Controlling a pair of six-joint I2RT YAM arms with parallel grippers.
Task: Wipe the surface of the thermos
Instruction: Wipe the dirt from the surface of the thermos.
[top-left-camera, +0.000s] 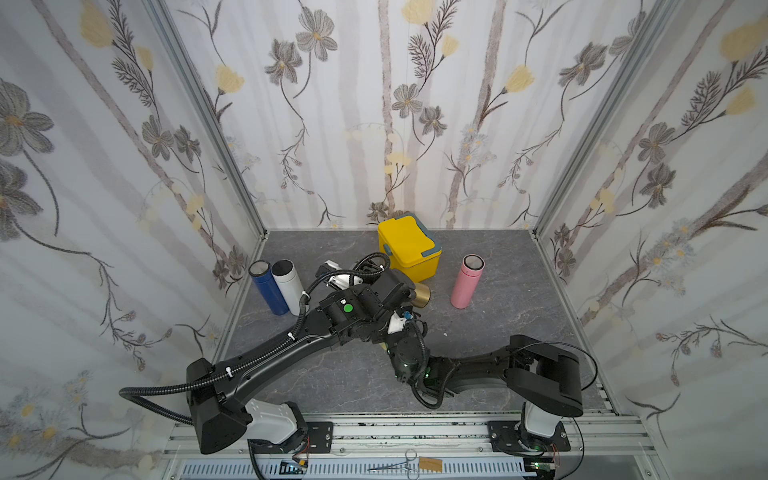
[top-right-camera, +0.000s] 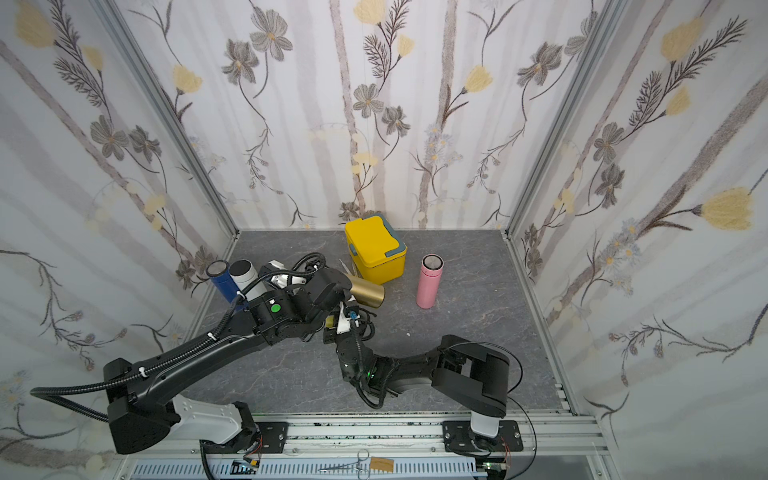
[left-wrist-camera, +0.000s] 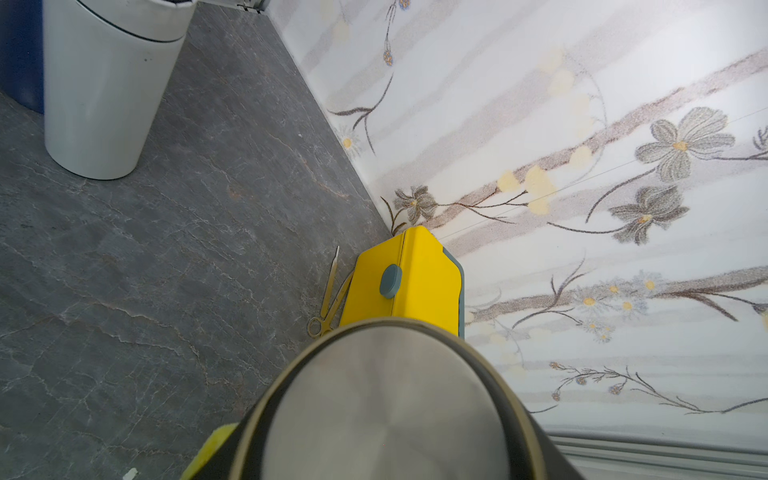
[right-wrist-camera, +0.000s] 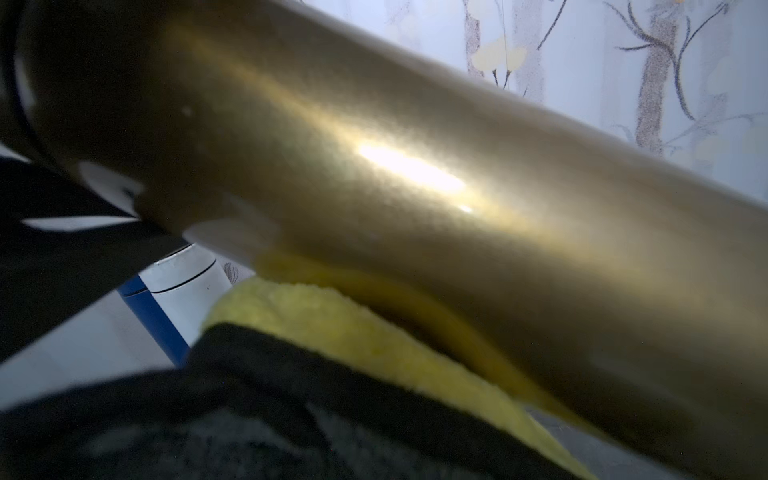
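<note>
Over the table (top-left-camera: 498, 299), extended left arm's jaws clamp gold thermos (top-right-camera: 368, 294); right jaws hold yellow cloth (right-wrist-camera: 353, 328) against it.

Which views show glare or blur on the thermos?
Right wrist: bright glare streak on the thermos, whole frame soft, cloth blurred too. Left wrist: thermos end looms out of focus; tabletop beyond sharp. Both top views: sharp, evenly lit, no harsh glare.

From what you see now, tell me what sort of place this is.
Probably a staged robot test booth: floral wallpaper panels in aluminium frame, two arms bolted to a front rail.
</note>
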